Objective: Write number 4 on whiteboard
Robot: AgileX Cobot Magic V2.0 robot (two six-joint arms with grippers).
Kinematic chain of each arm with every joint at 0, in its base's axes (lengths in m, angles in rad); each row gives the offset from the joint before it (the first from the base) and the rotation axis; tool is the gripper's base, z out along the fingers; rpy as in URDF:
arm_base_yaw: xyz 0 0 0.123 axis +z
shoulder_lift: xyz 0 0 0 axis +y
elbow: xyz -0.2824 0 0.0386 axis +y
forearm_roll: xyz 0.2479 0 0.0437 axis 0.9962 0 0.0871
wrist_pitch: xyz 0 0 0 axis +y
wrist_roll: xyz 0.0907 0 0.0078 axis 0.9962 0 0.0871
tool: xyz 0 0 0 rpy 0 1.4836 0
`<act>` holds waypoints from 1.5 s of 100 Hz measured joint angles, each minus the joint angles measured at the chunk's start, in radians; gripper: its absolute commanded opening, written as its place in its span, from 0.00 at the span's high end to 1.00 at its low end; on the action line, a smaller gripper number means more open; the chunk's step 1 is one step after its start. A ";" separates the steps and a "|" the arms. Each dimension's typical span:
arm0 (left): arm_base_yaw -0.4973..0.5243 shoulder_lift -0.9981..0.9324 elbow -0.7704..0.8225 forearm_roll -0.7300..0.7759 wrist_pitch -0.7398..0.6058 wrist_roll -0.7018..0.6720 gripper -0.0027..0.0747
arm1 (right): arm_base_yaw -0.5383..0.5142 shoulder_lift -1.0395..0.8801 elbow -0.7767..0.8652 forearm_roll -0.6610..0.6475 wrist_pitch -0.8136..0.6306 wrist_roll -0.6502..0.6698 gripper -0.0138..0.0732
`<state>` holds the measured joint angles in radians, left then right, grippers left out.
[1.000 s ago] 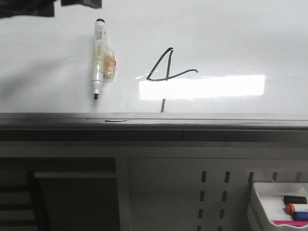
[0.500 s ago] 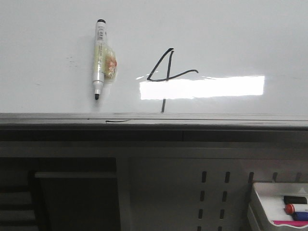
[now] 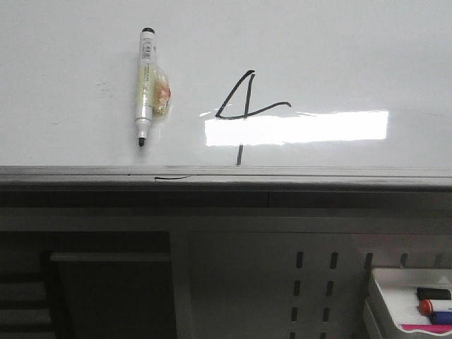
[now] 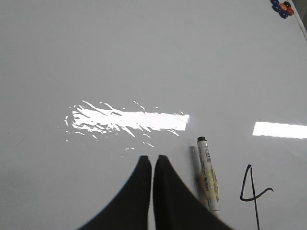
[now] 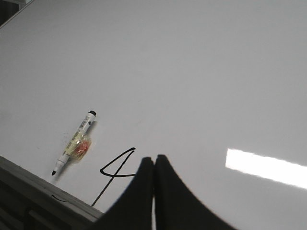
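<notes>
A black hand-drawn number 4 stands on the glossy whiteboard in the front view; it also shows in the left wrist view and the right wrist view. An uncapped white marker with yellowish tape lies flat on the board left of the digit. My left gripper is shut and empty above the board, beside the marker. My right gripper is shut and empty above the board, beside the digit. Neither gripper shows in the front view.
The board's grey metal rim runs across the front, with a short black stroke on it. Below it is a grey perforated panel and a white tray holding markers. Coloured magnets sit at a far corner of the board.
A dark arm and its shadow at the top left of the front view a second ago have left the view. The marker and the digit have not moved.
</notes>
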<state>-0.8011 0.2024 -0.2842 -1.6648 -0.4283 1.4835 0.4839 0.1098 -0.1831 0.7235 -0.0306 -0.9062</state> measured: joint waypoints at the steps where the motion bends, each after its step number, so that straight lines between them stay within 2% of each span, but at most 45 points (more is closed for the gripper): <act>1: 0.000 0.000 0.000 0.000 0.000 0.001 0.99 | 0.000 0.000 0.000 0.000 0.000 0.000 0.92; 52: 0.000 0.000 0.017 0.006 0.000 0.001 0.99 | 0.000 0.000 0.000 0.001 0.000 0.000 0.92; 59: 0.015 -0.007 0.036 0.074 0.010 0.001 0.99 | 0.000 0.000 0.000 0.002 0.000 0.000 0.92; 65: 0.043 -0.020 0.057 0.221 0.049 -0.027 0.99 | 0.000 0.000 0.000 0.002 0.000 0.000 0.92; 69: 0.074 -0.025 0.077 0.348 0.091 -0.084 0.99 | 0.000 0.000 0.000 0.002 0.000 0.000 0.92; 74: 0.123 -0.036 0.099 0.611 0.185 -0.209 0.99 | 0.000 0.000 0.000 0.002 0.000 0.000 0.92; 86: 0.298 -0.073 0.140 1.142 0.417 -0.720 0.99 | 0.000 0.000 0.000 0.003 0.000 0.000 0.92; 89: 0.346 -0.082 0.150 1.234 0.474 -0.867 0.99 | 0.000 0.000 0.000 0.005 0.000 0.000 0.92; 95: 0.454 -0.099 0.167 1.381 0.581 -1.056 0.99 | 0.000 0.000 0.000 0.005 0.000 0.000 0.92; 99: 0.521 -0.113 0.182 1.429 0.644 -1.149 0.99 | 0.000 0.000 0.000 0.005 0.000 0.000 0.92; 105: 0.600 -0.138 0.209 1.475 0.695 -1.219 0.99 | 0.000 0.000 0.000 0.005 0.000 0.000 0.92; 118: 0.718 -0.191 0.278 1.490 0.675 -1.273 0.99 | 0.000 0.000 0.000 0.005 0.000 0.000 0.92; 130: 0.748 -0.208 0.288 1.492 0.621 -1.302 0.99 | 0.000 0.000 0.000 0.005 0.000 0.000 0.92; 150: 0.750 -0.208 0.288 1.534 0.666 -1.326 0.99 | 0.000 -0.001 0.000 0.005 0.000 0.000 0.92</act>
<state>-0.0513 -0.0059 0.0040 -0.1313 0.2373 0.1578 0.4839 0.1092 -0.1831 0.7283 -0.0301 -0.9062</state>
